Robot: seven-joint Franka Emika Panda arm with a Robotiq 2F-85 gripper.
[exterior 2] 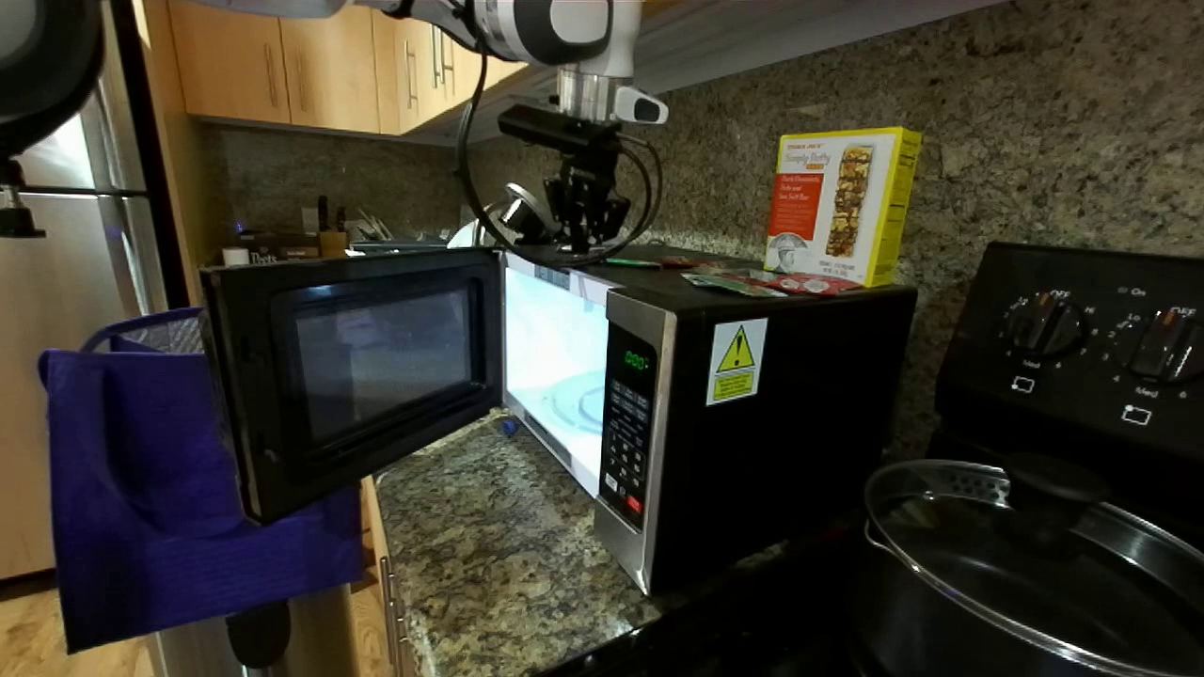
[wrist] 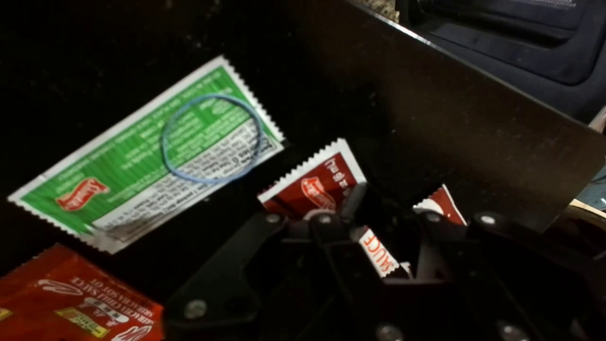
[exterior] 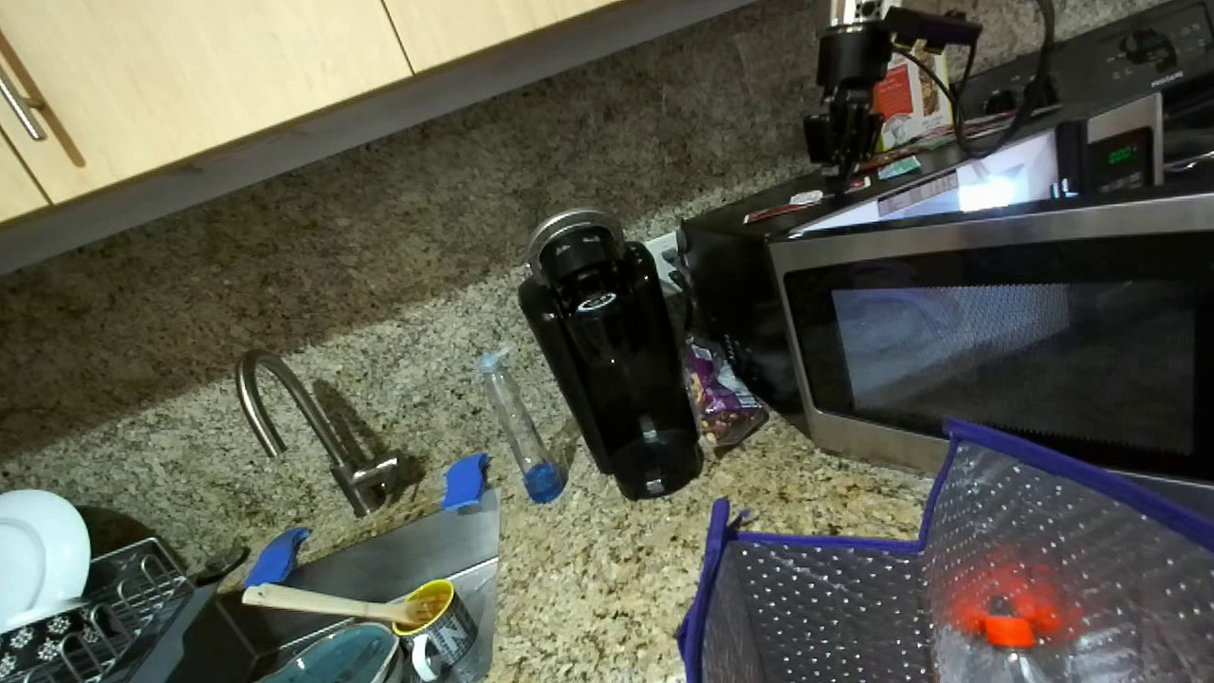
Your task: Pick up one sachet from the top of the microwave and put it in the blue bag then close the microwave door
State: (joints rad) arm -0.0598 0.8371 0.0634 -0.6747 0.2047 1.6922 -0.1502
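The jaws are standing closed at the lower end of the white-and-grey jointed robot arm (exterior 2: pixel 564 33), pointing down at the black top of the wide stainless-steel and black microwave (exterior 2: pixel 790 451). A small rectangular red-and-white printed sachet (wrist: pixel 310 182) is lying right at the jaws, partly covered by them in the wrist view; a white strip (wrist: pixel 378 251) lettered SAUCE is showing between their dark links. Whether the jaws are gripping a sachet cannot be determined.

A flat rectangular green-and-white sachet (wrist: pixel 147 158) is lying on the microwave, apart from the jaws and to their left in the wrist view. A glossy red sachet (wrist: pixel 80 298) is lying farther to the lower left of the jaws. An upright yellow-and-white cardboard box (exterior 2: pixel 842 207) with a red panel is standing on the microwave, right of the jaws in both exterior views.

The microwave door (exterior: pixel 1024 360), a dark glass window framed in silver steel, is standing swung outward, below and right of the jaws in an exterior view. In an exterior view the large soft blue bag (exterior 2: pixel 188 564) is showing well below and left of the jaws, partly hidden behind the door. A tall black plastic coffee maker (exterior: pixel 616 379) is standing on the speckled stone counter (exterior: pixel 597 569), below and left of the jaws in an exterior view.
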